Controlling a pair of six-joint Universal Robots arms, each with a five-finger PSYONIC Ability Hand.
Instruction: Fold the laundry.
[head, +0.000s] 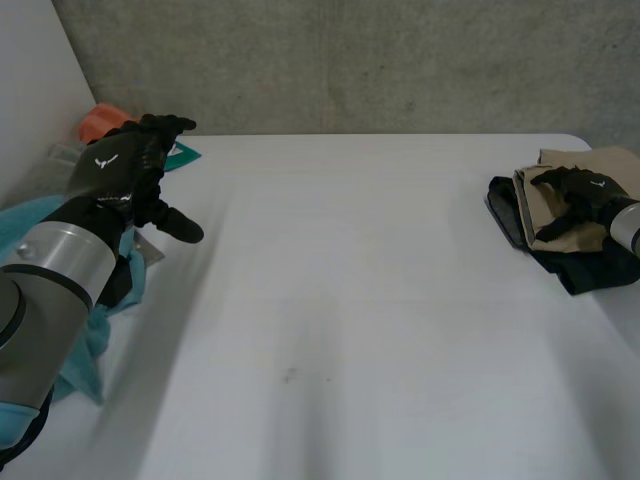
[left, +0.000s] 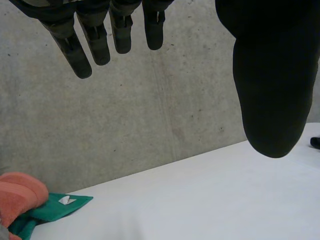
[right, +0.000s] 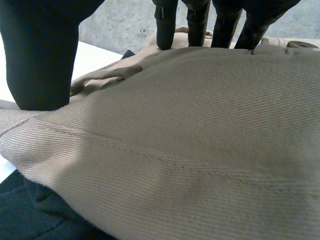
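Note:
A folded beige cloth (head: 592, 160) lies on top of a black garment (head: 590, 270) at the table's right edge. My right hand (head: 580, 190) rests flat on the beige cloth (right: 190, 140); its fingers (right: 165, 25) are straight and its thumb touches the fabric, with nothing pinched. The black garment (right: 30, 215) shows beneath the beige one. My left hand (head: 125, 170) is raised above the table's left side, open, with its fingers (left: 95, 40) straight and its thumb apart, holding nothing.
A laundry pile sits at the left: a light-blue cloth (head: 60, 340) under my left arm, an orange cloth (head: 100, 122) and a green cloth (head: 185, 155) at the far corner. The white table (head: 350, 300) runs back to a concrete wall (head: 400, 60).

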